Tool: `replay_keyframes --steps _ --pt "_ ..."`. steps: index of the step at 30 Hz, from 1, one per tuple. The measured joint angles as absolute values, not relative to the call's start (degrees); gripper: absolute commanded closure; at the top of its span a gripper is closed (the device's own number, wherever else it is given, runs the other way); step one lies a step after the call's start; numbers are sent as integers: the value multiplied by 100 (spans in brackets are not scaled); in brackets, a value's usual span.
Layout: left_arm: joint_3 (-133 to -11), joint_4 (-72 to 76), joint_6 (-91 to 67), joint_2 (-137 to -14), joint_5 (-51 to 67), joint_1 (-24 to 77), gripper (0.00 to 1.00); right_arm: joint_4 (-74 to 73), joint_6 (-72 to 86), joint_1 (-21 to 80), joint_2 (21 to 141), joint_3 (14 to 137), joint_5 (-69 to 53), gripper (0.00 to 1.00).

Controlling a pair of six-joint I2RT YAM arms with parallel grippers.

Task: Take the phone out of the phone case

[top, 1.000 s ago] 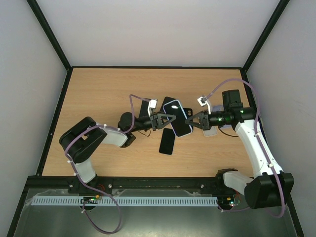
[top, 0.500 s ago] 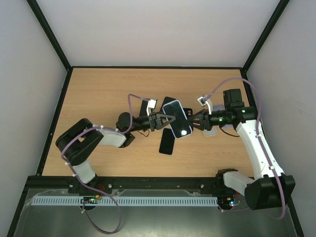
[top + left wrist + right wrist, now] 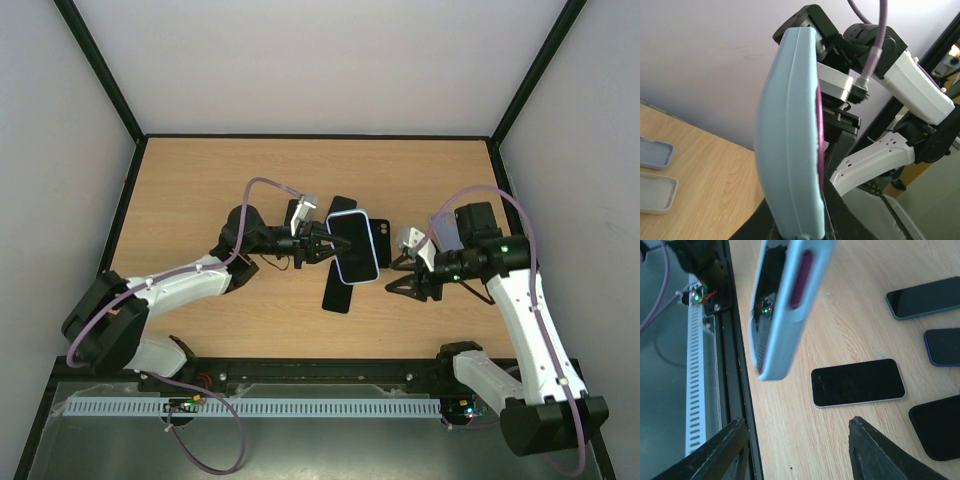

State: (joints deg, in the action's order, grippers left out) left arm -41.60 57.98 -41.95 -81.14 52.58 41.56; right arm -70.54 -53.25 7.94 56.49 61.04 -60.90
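— What is the left white-and-black jointed arm (image 3: 190, 282) showing?
— It is carrying a looping purple cable (image 3: 265, 181). The matching right arm (image 3: 530, 310) is carrying another and glowing with a small green light (image 3: 505, 243).

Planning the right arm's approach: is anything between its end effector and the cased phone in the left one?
Nothing visible. The right end effector sits open, clear of the cased phone; the loose phones lie below on the table.

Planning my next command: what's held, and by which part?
Left gripper is shut on the cased phone, at its long edge nearest that arm. Right gripper is open, holding nothing.
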Motion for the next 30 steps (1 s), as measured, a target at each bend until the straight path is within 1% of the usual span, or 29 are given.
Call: replay_keyframes --steps 3,5,11,17,30 --pt "-4412 5061 -3691 -7950 5360 4163 97 -7091 -5612 858 5264 5916 -6073 54" --pt "-4539 4764 -3476 -7924 5406 4191 97 -7081 -5625 867 5212 5883 -6095 56" --pt "-4622 4169 -3081 -7915 5492 4287 97 -6945 -5507 888 5367 5817 -6311 59" --pt "-4622 4075 -3000 -7915 5551 4355 97 -6764 -5365 904 5446 5653 -6434 61" --pt "-4624 4101 -3015 -7946 5570 4429 97 -6532 -5122 904 5433 5487 -6445 61"
